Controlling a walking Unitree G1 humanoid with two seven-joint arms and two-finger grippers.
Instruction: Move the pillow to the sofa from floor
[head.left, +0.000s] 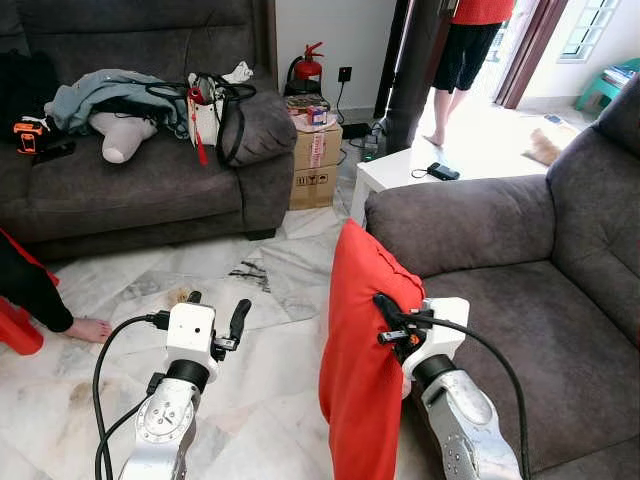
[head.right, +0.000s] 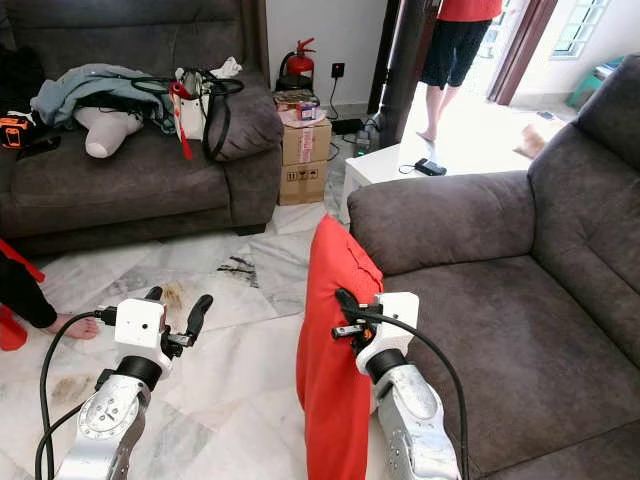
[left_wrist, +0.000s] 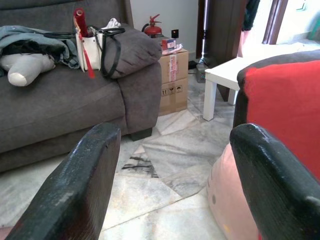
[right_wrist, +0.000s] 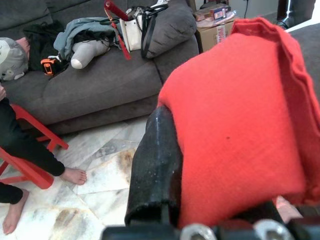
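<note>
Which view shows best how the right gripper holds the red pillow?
The right wrist view: one black finger lies against the red pillow. Both eye views show the right gripper at the pillow's edge; the left wrist view shows its side.

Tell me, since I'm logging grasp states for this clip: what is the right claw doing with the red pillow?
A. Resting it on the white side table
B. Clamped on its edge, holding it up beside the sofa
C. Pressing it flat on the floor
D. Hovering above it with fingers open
B: the right claw is shut on the red pillow, which hangs upright, raised against the front of the grey sofa; the left claw is open and holds nothing.
</note>
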